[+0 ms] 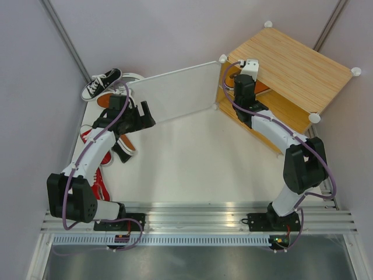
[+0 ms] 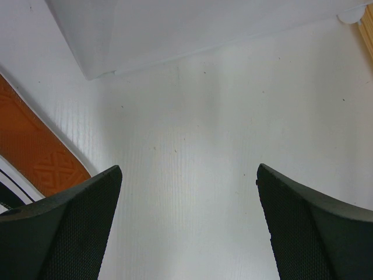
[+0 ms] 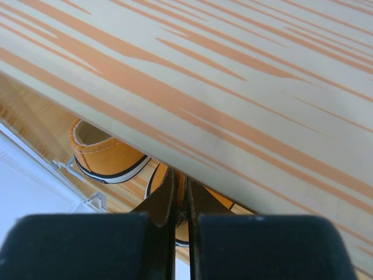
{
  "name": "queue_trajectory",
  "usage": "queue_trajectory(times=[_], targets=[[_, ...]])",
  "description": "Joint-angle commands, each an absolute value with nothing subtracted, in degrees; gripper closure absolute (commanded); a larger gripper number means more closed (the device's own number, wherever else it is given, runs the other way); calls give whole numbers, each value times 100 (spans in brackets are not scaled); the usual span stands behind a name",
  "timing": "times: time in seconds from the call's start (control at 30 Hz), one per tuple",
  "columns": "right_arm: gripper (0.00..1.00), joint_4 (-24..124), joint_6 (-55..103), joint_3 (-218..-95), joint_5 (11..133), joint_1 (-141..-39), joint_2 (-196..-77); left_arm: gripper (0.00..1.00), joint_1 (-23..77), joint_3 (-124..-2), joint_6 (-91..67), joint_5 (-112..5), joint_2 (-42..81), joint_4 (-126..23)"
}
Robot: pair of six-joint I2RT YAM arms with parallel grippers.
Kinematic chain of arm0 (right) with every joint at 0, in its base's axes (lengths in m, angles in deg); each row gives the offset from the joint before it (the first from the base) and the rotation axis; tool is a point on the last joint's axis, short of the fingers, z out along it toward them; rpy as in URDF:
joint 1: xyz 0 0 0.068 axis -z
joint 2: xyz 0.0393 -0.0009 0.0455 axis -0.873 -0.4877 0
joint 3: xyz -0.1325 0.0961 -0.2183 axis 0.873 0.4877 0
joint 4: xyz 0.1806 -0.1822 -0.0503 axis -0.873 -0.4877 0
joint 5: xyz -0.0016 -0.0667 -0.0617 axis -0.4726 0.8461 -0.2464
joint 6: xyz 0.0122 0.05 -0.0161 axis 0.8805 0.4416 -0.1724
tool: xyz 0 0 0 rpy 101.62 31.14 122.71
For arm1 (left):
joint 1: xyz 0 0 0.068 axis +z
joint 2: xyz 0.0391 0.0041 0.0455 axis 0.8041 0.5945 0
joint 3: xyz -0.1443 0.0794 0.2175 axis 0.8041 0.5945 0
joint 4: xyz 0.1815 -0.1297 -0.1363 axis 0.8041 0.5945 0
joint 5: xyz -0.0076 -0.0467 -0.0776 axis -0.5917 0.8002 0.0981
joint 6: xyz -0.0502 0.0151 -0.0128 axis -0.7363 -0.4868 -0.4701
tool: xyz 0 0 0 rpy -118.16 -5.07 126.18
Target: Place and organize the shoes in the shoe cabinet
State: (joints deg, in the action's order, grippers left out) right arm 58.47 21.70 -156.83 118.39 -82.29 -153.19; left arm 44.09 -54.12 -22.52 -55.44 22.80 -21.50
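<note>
Right gripper, inside the shoe cabinet at the far right corner, is closed, apparently pinching an orange sneaker beside its mate; the contact is hidden. Left gripper gapes empty. The loose shoes lie leftward along the left edge, nearer the left arm, which partly covers them.

At two o'clock the shoe cabinet shows smooth, light wood grain, its door is frosted white, and the worktop is matt white.

The shoe cabinet stands with its frosted door swung open. Orange sneakers sit inside. A black sneaker and red sneakers lie far left.
</note>
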Motion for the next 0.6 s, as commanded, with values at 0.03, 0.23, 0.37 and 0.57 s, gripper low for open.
queue_trajectory(times=[0.03,0.23,0.37,0.57], targets=[[99,6657,1772,-15704,12422,-7971,-15341,1,4438,-5445,-2419,-5478,2291,-2209],[100,6692,1771,-15503,12414,-7953,-15490,1,4438,-5454,-2392,-5478,2292,-2209],[99,6683,1771,-15406,12467,-7918,-15578,1,4438,-5445,-2401,-5478,2283,-2208],[99,6666,1763,-15467,12440,-7857,-15728,1,4438,-5445,-2401,-5496,2274,-2200]])
